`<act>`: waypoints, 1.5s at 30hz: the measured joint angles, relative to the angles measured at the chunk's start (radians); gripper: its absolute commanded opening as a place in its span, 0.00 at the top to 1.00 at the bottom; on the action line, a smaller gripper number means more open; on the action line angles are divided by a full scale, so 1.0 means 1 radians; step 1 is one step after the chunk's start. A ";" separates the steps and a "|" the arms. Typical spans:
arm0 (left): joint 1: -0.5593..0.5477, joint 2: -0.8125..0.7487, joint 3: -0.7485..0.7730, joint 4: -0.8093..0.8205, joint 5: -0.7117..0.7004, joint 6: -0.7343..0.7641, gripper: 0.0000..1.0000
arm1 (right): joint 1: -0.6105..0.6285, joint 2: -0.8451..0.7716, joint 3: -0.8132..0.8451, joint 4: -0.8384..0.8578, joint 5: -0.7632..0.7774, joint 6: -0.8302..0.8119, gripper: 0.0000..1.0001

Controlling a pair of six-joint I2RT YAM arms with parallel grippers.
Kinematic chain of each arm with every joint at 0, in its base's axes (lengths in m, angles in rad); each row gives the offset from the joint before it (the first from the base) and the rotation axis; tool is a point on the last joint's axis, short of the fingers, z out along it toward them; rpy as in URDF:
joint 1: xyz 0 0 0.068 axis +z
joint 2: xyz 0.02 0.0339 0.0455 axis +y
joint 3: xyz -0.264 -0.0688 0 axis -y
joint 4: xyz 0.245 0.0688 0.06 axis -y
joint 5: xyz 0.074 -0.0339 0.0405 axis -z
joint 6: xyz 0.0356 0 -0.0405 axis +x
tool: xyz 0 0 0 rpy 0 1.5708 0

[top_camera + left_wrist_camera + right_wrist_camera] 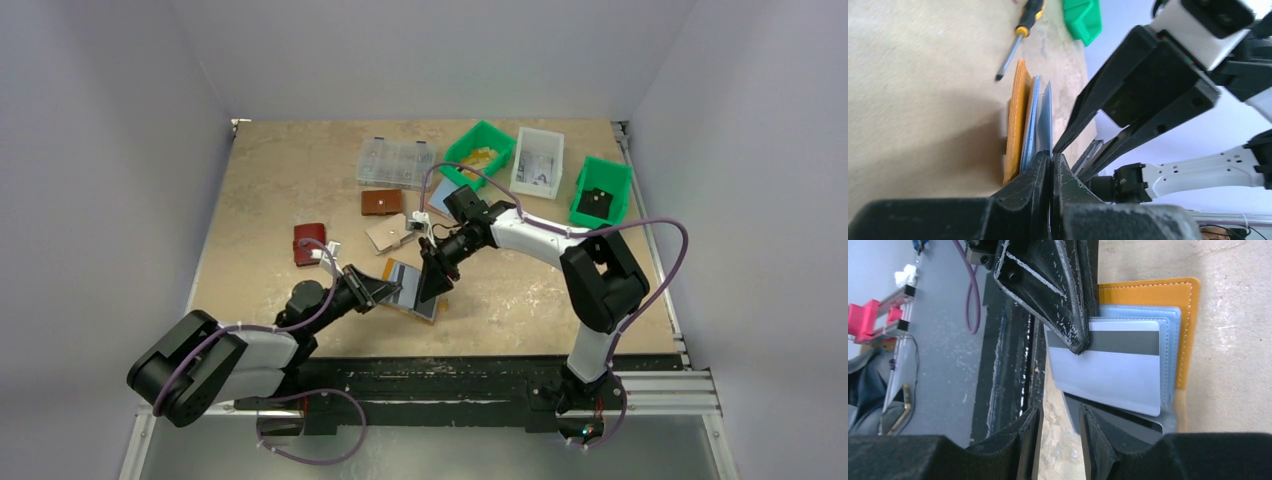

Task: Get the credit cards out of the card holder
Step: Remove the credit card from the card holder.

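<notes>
The mustard card holder (415,303) is held open above the table in front of both arms, its pale blue slots up. In the right wrist view the holder (1158,292) holds a pale blue credit card (1113,375) with a dark stripe, drawn partly out of its slot. A darker card (1128,422) sticks out below it. My left gripper (396,290) is shut on the pale card's edge; its jaws (1051,156) pinch the thin card (1047,115). My right gripper (432,294) hovers over the holder's near edge, open and empty (1058,412).
A red wallet (310,243), a brown wallet (382,202) and loose flat pieces (385,232) lie behind the holder. A clear organiser box (395,160), two green bins (480,150) (602,190) and a white bin (537,160) stand at the back. A screwdriver (1018,35) lies nearby.
</notes>
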 measured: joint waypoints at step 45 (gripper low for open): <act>-0.077 0.218 -0.001 0.388 -0.097 -0.061 1.00 | -0.114 0.080 -0.128 0.393 -0.294 0.547 0.56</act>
